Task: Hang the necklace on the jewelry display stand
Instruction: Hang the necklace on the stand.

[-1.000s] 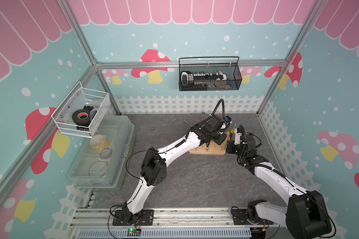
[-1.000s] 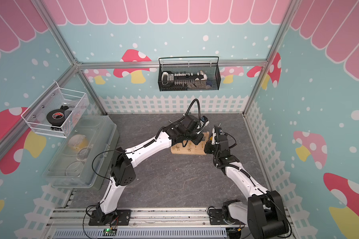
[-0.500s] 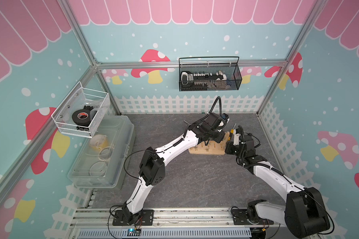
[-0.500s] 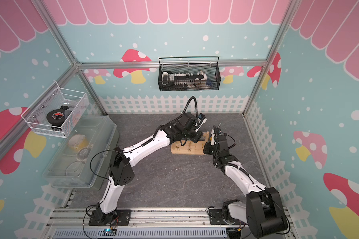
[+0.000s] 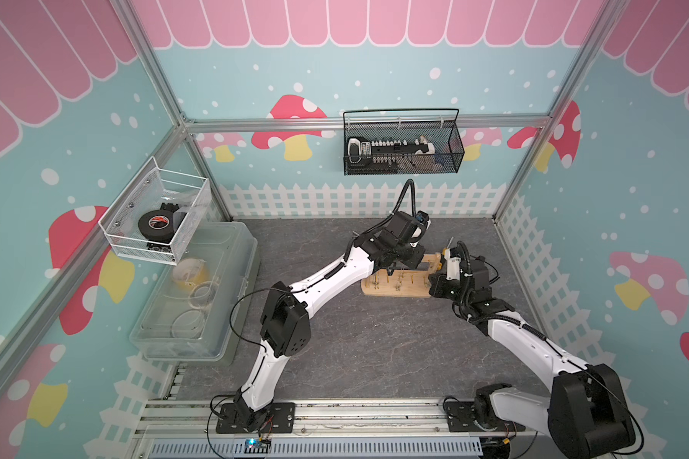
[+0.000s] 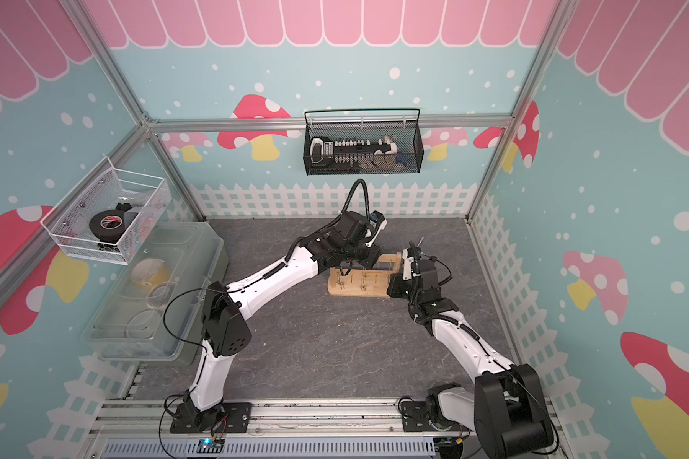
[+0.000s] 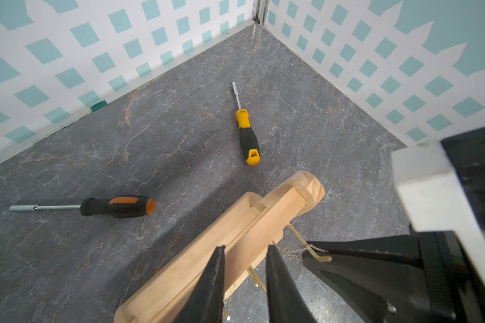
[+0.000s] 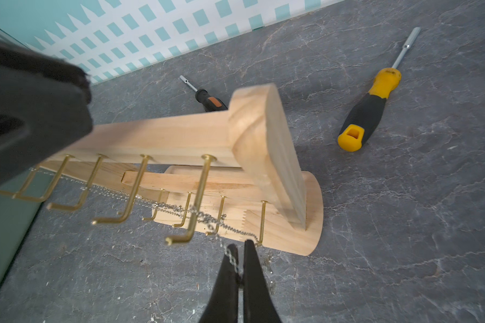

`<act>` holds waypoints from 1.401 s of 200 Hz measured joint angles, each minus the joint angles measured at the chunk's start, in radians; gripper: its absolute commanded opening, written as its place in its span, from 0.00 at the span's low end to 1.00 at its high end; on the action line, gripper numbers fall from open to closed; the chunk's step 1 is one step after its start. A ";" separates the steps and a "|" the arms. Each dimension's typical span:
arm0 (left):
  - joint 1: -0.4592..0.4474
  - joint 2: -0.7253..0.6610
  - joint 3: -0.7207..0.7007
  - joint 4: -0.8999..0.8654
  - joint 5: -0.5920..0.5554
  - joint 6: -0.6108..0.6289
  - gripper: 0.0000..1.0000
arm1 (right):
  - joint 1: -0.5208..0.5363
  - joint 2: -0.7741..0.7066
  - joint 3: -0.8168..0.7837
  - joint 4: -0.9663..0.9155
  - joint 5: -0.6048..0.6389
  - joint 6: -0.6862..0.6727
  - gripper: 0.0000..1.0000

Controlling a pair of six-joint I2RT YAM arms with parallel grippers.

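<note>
The jewelry display stand [image 5: 398,284] [image 6: 359,284] is a light-wood rack with gold pegs, standing right of the floor's middle. The necklace [image 8: 179,208], a thin silver chain, lies across several pegs. Its end runs into my right gripper [image 8: 240,244], which is shut on it beside the stand's base [image 8: 297,235]. The chain [image 7: 291,250] also shows at a peg next to the right gripper's black fingers [image 7: 361,260]. My left gripper [image 7: 245,251] is open, its two fingers either side of the top bar [image 7: 249,223], holding nothing. In both top views it hovers over the stand's upper bar.
Two nut drivers lie behind the stand, one yellow-handled [image 7: 248,137] [image 8: 367,109] and one orange-marked [image 7: 115,206] [image 8: 209,102]. A clear plastic bin [image 5: 199,294] stands at the left wall under a white wire basket [image 5: 156,222]. A black mesh basket [image 5: 402,147] hangs on the back wall.
My left gripper's jaws have opened wider and the wrist has shifted slightly over the stand. The right gripper has stayed shut on the chain, hardly moving.
</note>
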 measured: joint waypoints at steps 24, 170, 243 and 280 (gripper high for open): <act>0.002 0.000 -0.002 0.000 -0.003 -0.003 0.27 | 0.000 -0.001 0.000 0.001 -0.015 0.006 0.03; 0.011 -0.006 -0.024 0.003 -0.014 -0.007 0.26 | 0.000 0.084 -0.007 0.040 0.024 0.004 0.04; 0.011 -0.011 -0.031 0.007 -0.014 -0.007 0.26 | 0.000 0.119 -0.007 0.043 0.059 -0.021 0.19; 0.011 -0.016 -0.037 0.008 -0.014 -0.007 0.26 | 0.000 0.121 -0.009 0.044 0.068 -0.026 0.22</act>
